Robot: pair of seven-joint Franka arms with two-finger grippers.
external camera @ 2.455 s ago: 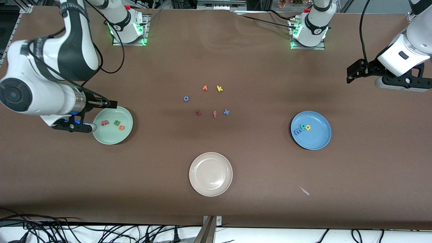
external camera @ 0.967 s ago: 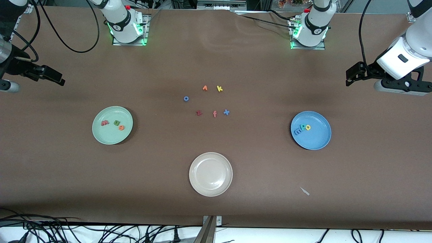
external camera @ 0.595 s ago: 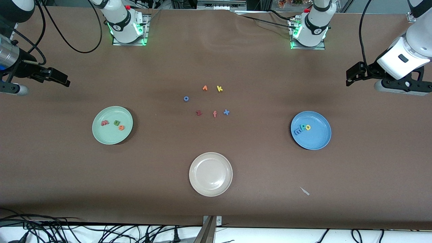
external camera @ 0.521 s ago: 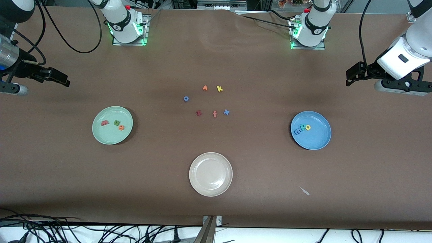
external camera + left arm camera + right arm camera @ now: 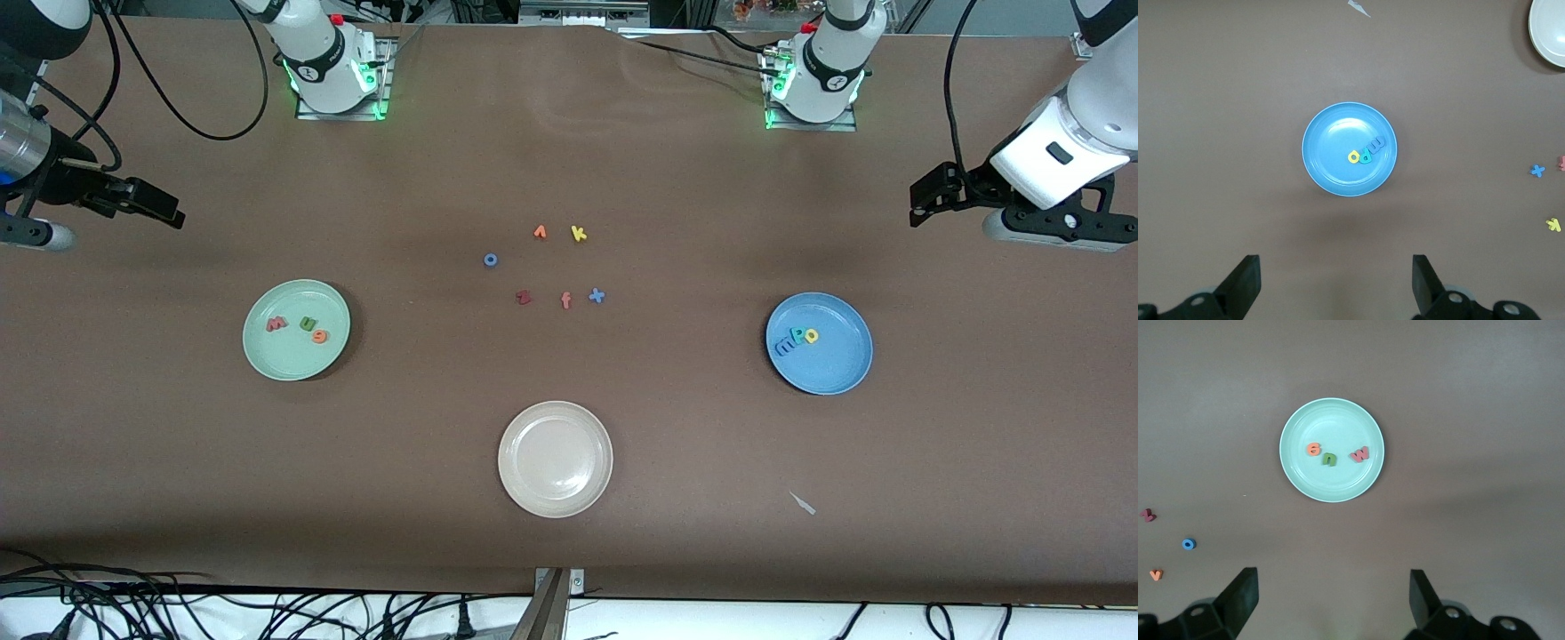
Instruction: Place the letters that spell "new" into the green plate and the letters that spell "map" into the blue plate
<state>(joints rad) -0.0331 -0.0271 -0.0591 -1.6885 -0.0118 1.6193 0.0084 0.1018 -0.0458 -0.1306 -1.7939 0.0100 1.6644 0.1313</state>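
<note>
Nearest the front camera's edge of the surface (image 5: pixel 267 498) lies a beige plate (image 5: pixel 555 459), with a small pale scrap (image 5: pixel 803 503) beside it toward the left arm's end. Farther in, the green plate (image 5: pixel 296 330) sits toward the right arm's end and holds three letters: a salmon-red w (image 5: pixel 276 324), a green n (image 5: pixel 306 324) and an orange e (image 5: pixel 319 335), the n and e touching or nearly so. The blue plate (image 5: pixel 819 343) sits toward the left arm's end and holds a blue m (image 5: pixel 783 346), a teal p (image 5: pixel 798 338) and a yellow o (image 5: pixel 811 334), close together in a row. Between the plates and farther off, loose letters lie mid-surface: a dark red z (image 5: pixel 524 298), an orange-red f (image 5: pixel 565 300), a blue x (image 5: pixel 597 296), a blue o (image 5: pixel 490 260), an orange letter (image 5: pixel 540 232) and a yellow k (image 5: pixel 578 233). The right claw (image 5: pixel 1331 597) hangs with its jaws wide and empty over the right arm's end of the surface. The left claw (image 5: pixel 1336 283) hangs likewise wide and empty over the left arm's end.
</note>
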